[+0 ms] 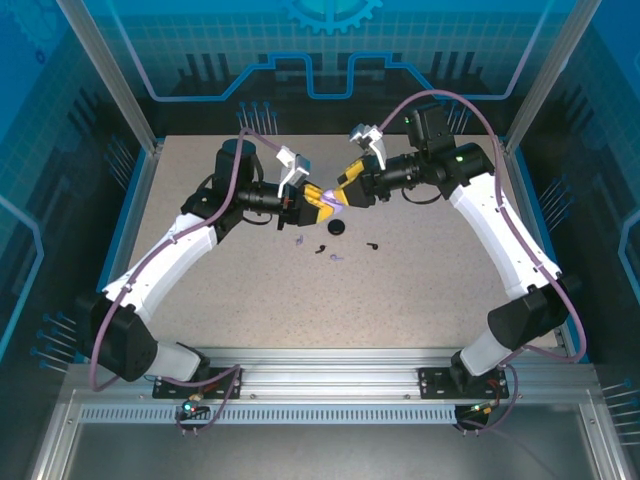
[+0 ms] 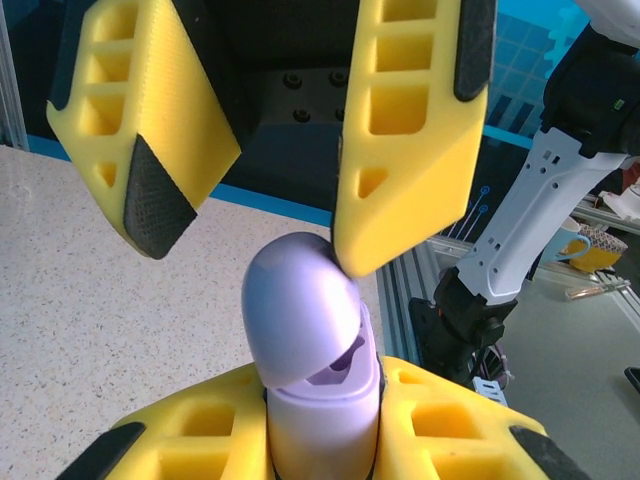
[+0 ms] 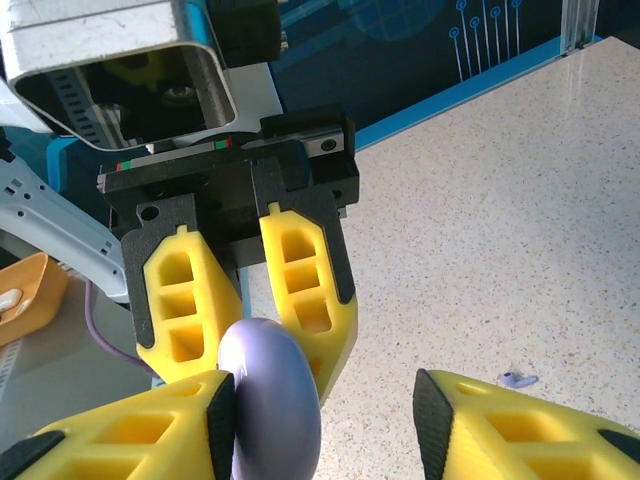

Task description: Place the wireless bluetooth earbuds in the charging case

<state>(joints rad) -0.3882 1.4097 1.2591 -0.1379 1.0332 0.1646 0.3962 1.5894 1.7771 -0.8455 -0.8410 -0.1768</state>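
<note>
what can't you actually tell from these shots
- top view: black puck and the tiny bits beside it, too small to identify
- left wrist: lavender case, lower half hidden by the left gripper fingers and the bottom edge
- right wrist: inside of the case, hidden by its own lid

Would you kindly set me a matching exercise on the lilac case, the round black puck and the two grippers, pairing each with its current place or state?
Things: 1 lilac capsule-shaped plastic case; 2 small round black puck; 3 left gripper; 4 right gripper.
States: A lying on the speckled table; B open, one finger against the lid; C held above the table, lid ajar; D shut on the case.
Pairs: 1-C, 2-A, 3-D, 4-B.
</note>
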